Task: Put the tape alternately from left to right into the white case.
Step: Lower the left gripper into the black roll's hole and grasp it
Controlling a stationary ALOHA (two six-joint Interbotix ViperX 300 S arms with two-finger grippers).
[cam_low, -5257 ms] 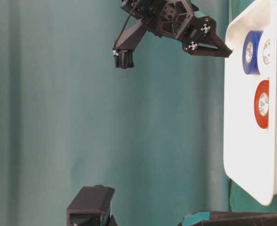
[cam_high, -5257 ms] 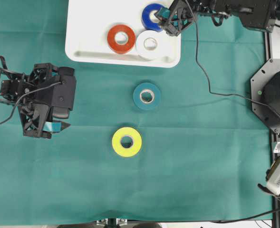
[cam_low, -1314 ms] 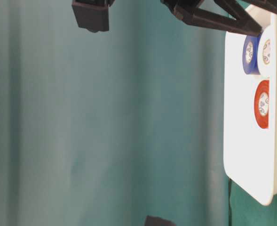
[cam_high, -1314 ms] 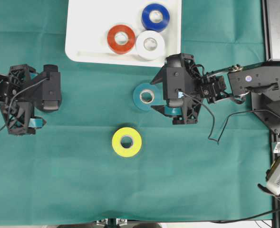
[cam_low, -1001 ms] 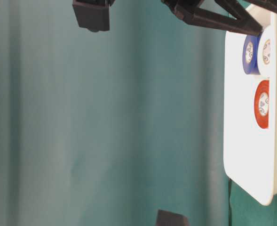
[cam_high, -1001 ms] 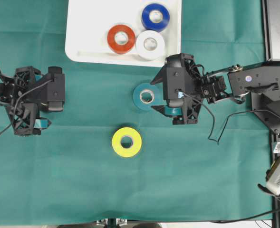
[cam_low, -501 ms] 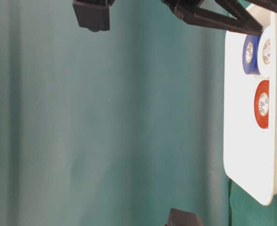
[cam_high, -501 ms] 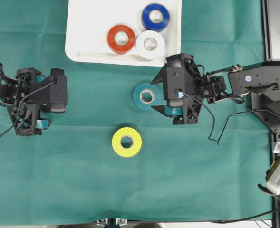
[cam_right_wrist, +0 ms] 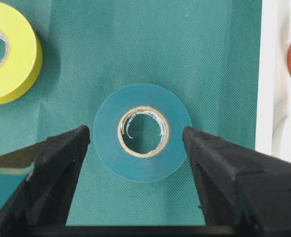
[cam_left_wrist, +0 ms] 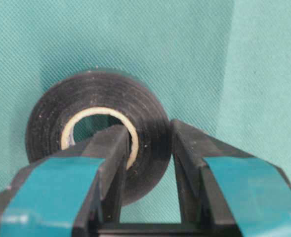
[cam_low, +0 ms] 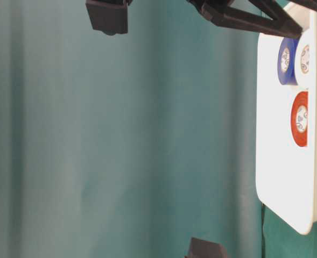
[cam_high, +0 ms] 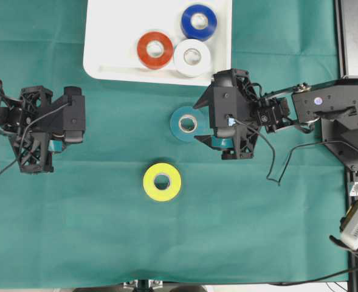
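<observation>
Along the far edge of the green cloth (cam_high: 106,243), the white case (cam_high: 99,67) is already holding three rolls: the orange-red roll (cam_high: 155,49), the white roll (cam_high: 192,57) and the blue roll (cam_high: 198,21), the white one touching or nearly touching its neighbours. Three rolls are still waiting outside it, so the job is looking about half done.

Near the cloth's left edge, the left gripper (cam_left_wrist: 147,163) is pinching the black roll (cam_left_wrist: 98,126), which is lying flat on the cloth: one finger is sitting inside the pale core and the other against the outer face, with the roll's wall squeezed between them. The jaws are drawn in as far as that wall allows. In the overhead view the roll is hidden under the gripper. It is not yet looking lifted, as far as the wrist view shows.

Near the middle of the cloth, the right gripper (cam_right_wrist: 135,143) is hovering with its jaws spread wide on either side of the teal roll (cam_right_wrist: 143,131); whether the fingers are touching it I cannot tell. It is gripping nothing.

Toward the near edge, the yellow roll (cam_high: 161,181) is lying flat and alone, apart from both grippers.
</observation>
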